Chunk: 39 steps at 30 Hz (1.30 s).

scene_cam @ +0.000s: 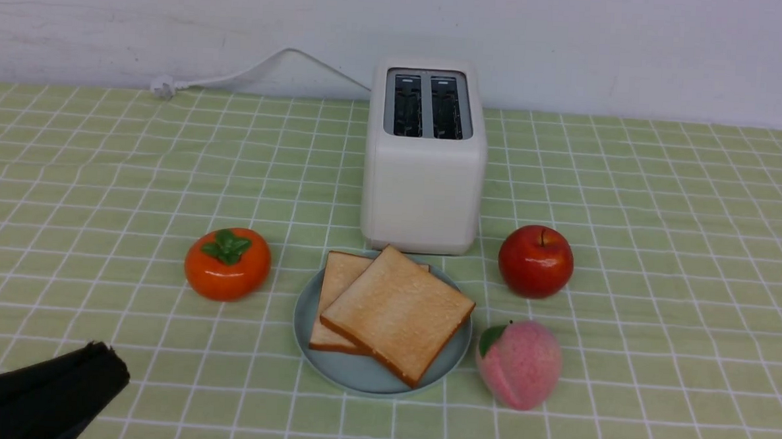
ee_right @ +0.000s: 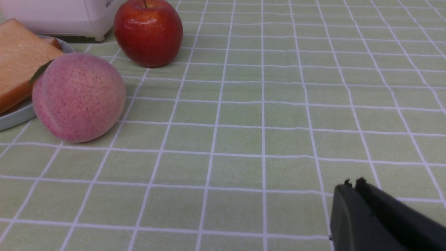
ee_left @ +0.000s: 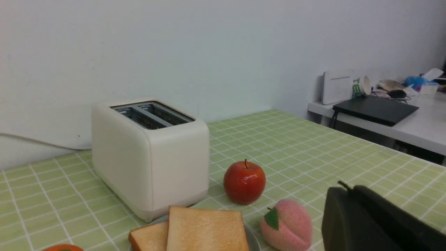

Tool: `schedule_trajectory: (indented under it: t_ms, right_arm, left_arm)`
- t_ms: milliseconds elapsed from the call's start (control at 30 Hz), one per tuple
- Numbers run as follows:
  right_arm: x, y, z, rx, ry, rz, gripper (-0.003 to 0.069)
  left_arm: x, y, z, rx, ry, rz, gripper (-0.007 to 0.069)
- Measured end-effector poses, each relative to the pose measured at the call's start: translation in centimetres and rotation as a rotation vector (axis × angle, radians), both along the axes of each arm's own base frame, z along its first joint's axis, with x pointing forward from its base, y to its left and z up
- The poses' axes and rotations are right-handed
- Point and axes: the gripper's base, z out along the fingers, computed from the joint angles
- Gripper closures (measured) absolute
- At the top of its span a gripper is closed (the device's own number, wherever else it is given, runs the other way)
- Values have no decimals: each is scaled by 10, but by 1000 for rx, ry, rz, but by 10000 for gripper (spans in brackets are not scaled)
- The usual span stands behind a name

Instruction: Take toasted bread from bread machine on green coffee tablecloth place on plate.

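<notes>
Two slices of toasted bread (scene_cam: 397, 312) (ee_left: 204, 228) (ee_right: 19, 62) lie overlapped on the pale blue-green plate (scene_cam: 351, 373) (ee_right: 15, 116), just in front of the white bread machine (scene_cam: 425, 161) (ee_left: 150, 157). Both slots of the machine look empty. Everything rests on the green coffee tablecloth (scene_cam: 660, 257). My left gripper (scene_cam: 104, 359) (ee_left: 343, 190) is shut with nothing in it, raised over the near left corner, well apart from the plate. Over bare cloth to the right of the peach, my right gripper (ee_right: 352, 184) is shut and empty; the front view does not show it.
An orange persimmon (scene_cam: 227, 263) sits left of the plate. A red apple (scene_cam: 536, 261) (ee_left: 244, 181) (ee_right: 148, 31) and a pink peach (scene_cam: 520, 364) (ee_left: 286, 225) (ee_right: 79, 97) sit to its right. The toaster's white cord (scene_cam: 252, 68) runs along the back wall. A side desk (ee_left: 383, 115) stands beyond the table.
</notes>
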Motion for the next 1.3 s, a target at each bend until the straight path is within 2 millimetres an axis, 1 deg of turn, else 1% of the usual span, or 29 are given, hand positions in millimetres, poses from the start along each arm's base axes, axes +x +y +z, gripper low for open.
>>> schedule_trajectory:
  t_ms: [133, 367, 433, 767, 833, 867, 933, 1067, 1300]
  right_arm:
    - [0, 0, 0, 0, 1, 0, 652]
    - [0, 0, 0, 0, 1, 0, 645]
    - [0, 0, 0, 0, 1, 0, 643]
    - [0, 0, 0, -1, 1, 0, 632]
    - [0, 0, 0, -1, 1, 0, 629]
    - [0, 0, 0, -1, 1, 0, 628]
    - [0, 0, 0, -1, 1, 0, 624]
    - [0, 0, 0, -1, 1, 0, 619]
    - [0, 0, 0, -1, 1, 0, 610]
  left_arm:
    - [-1, -1, -1, -72, 69, -23, 638]
    - [-1, -2, -2, -72, 78, -28, 638]
    - [0, -1, -5, -68, 80, -18, 638]
    - [8, 6, -39, -1, 48, 105, 638]
    - [9, 8, -47, -9, 59, 134, 638]
    - [9, 9, -48, -11, 60, 138, 638]
    - [11, 13, -61, -4, 85, 196, 638]
    - [9, 19, -76, -21, 137, 261, 638]
    - [0, 31, -86, -19, 167, 385, 638]
